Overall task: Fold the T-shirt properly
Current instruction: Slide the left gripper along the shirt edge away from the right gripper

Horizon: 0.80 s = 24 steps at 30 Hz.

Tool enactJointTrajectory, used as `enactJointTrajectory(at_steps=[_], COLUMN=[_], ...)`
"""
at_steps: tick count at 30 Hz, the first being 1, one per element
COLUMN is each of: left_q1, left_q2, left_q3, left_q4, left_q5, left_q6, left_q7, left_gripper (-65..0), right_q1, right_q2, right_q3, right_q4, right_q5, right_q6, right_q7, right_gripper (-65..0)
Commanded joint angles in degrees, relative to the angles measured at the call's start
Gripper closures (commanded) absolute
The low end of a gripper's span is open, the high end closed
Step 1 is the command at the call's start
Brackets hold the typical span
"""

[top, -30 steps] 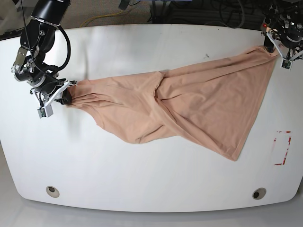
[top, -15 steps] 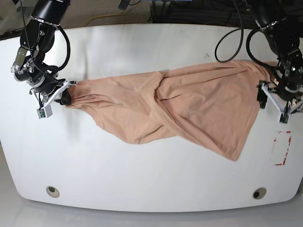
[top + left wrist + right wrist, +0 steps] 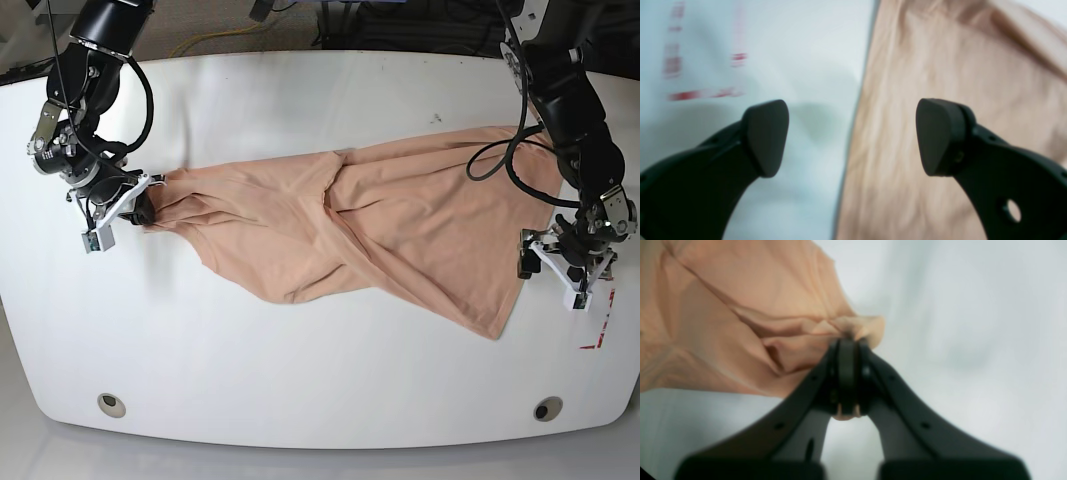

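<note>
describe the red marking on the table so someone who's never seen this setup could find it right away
Start at the white table and follow the peach T-shirt to its lowest corner. Just past the open left gripper lies the red marking: broken red lines, the table's only colour besides the shirt.

The left tool [image 3: 553, 268] is seen at the right edge of the base view, low on that side, with its black arm curving down to it from the upper right of the frame. Its jaws are spread wide, and nothing is gripped between the two dark pads [image 3: 766, 136]. The right tool [image 3: 128, 205] is placed at the left of the base view, its arm bent down from the upper left corner. Its jaws are pressed together on a bunched corner of the T-shirt [image 3: 860, 327].
</note>
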<state>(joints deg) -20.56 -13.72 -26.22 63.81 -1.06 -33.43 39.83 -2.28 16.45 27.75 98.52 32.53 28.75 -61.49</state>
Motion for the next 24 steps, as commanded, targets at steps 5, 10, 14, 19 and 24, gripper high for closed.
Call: enactJointTrajectory(at_steps=[5, 10, 14, 19, 24], left_q1=[-7.3, -11.8, -13.7, -13.8, -13.2], left_q2=[-1.4, -2.1, -2.1, -1.8, 0.5], left_q3=[0.1, 2.9, 5.3, 5.5, 6.2], left_q4=[-13.6, -26.1, -33.2, -36.5, -36.3], left_q5=[-0.7, -0.7, -1.3, -1.1, -1.1], left_q6=[3.8, 4.0, 3.8, 3.7, 3.6], left_q7=[-9.3, -15.2, -19.7, -20.4, -18.3], left_gripper=[-56.5, -56.5, -56.7, -56.7, -56.4], right_q1=[1.0, 1.0, 1.0, 1.0, 1.0], right_q2=[0.9, 0.9, 0.9, 0.9, 0.8], right_q3=[0.4, 0.4, 0.4, 0.5, 0.5], right_q4=[0.9, 1.0, 1.0, 1.0, 1.1], right_q5=[0.7, 0.7, 0.7, 0.7, 0.7], right_q6=[0.2, 0.2, 0.2, 0.2, 0.2], right_q7=[1.5, 1.5, 1.5, 1.5, 1.5], right_gripper=[0.0, 0.0, 0.0, 0.0, 0.0])
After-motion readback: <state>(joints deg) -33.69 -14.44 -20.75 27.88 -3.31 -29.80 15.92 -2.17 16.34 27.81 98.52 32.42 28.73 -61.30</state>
